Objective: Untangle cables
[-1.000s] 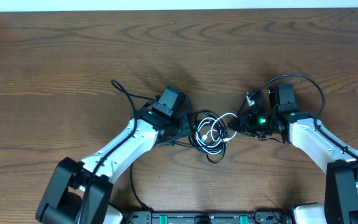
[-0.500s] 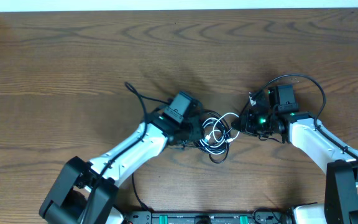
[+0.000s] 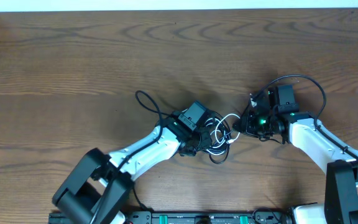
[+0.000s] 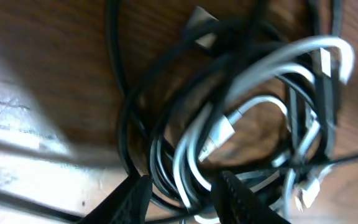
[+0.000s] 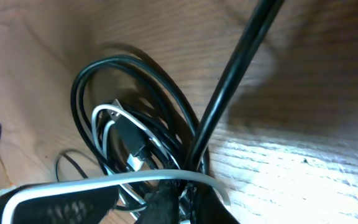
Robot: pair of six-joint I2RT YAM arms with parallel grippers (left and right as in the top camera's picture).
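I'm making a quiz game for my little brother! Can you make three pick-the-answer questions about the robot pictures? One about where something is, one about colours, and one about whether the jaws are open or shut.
1. Where on the table do the cables lie?
A) at its far edge
B) between the two arms' jaws
C) under the right arm's base

2. What colours are the cables?
A) red and blue
B) all green
C) black and whitish

3. How are the right jaws?
A) shut on cables
B) wide open and empty
C) lifted high above the cables

Answers:
1 B: the overhead view shows the tangle in the middle, with an arm reaching in from each side.
2 C: the left wrist view shows black loops wound up with pale ones.
3 A: the right wrist view shows them pinched together on strands.
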